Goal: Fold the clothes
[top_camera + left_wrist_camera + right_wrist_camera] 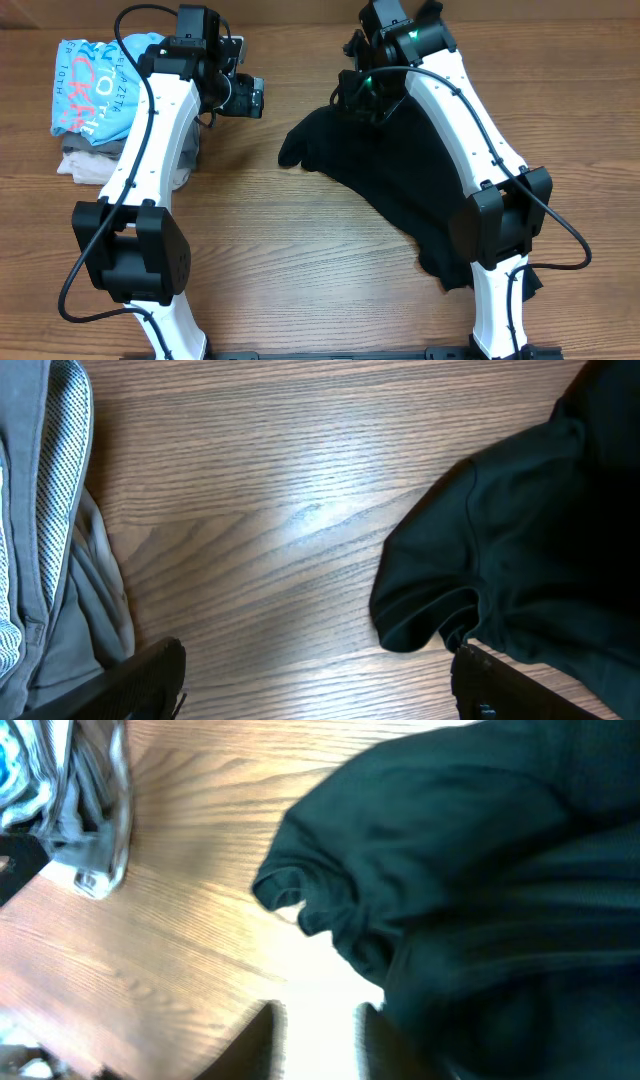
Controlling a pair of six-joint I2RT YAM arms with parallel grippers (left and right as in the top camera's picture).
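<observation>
The left arm's black elbow block [130, 255] rises closest to the overhead lens, at 7 o'clock, with the right arm's twin opposite at 4 o'clock. The black garment [400, 170] lies crumpled on the table [300, 250], running from just right of centre down to 4 o'clock, where its lower edge passes under the right arm.

The left gripper [250, 97] hangs at 11 o'clock, jaws spread wide and holding nothing. The right gripper [360, 95] sits at 12 to 1 o'clock over the garment's top edge.

What could go wrong, as I judge it:
- The cloth is bunched, so a pinch may take one layer only and the fold would come out crooked.
- With fabric lying under the right arm, a pull could drag or stall the whole piece.
- The left gripper is near the folded pile [90, 150] at 10 o'clock, with a light-blue shirt [95, 85] on top, and a wide swing could snag it.

Only the overhead view gives the garment's full outline. The left wrist view adds a curled sleeve end [430, 620] at 4 o'clock and bare wood between the left gripper's [320, 680] tips. The right wrist view is blurred, yet it alone shows the right gripper's [315, 1040] jaws narrowly parted with bright wood between. Both fingers are well above the black garment [480, 870], and no cloth is seen pinched.
</observation>
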